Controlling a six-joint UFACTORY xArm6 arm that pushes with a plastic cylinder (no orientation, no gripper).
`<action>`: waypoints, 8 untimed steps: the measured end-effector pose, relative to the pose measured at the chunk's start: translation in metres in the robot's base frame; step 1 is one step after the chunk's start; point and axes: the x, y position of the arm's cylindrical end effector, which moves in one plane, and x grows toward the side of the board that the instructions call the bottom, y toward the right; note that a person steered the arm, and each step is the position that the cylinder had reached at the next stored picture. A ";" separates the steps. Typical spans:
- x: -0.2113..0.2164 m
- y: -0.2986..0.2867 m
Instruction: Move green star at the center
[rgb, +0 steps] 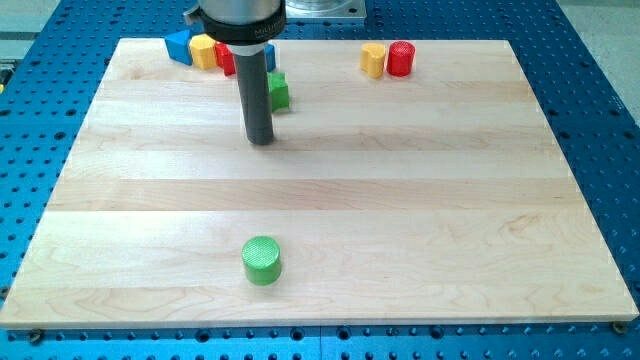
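Observation:
The green star (279, 92) lies near the view's top, left of the middle, partly hidden behind the dark rod. My tip (261, 141) rests on the wooden board (400, 200) just below and slightly left of the star, close to it; whether it touches I cannot tell. A green cylinder (262, 260) stands near the view's bottom, left of centre, far from the tip.
At the view's top left a blue block (179, 45), a yellow block (203, 50) and a red block (226, 60) huddle together beside the rod. At the top right of centre a yellow block (373, 60) touches a red cylinder (400, 58).

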 end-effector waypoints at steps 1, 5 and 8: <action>0.000 -0.028; -0.055 0.004; -0.064 -0.027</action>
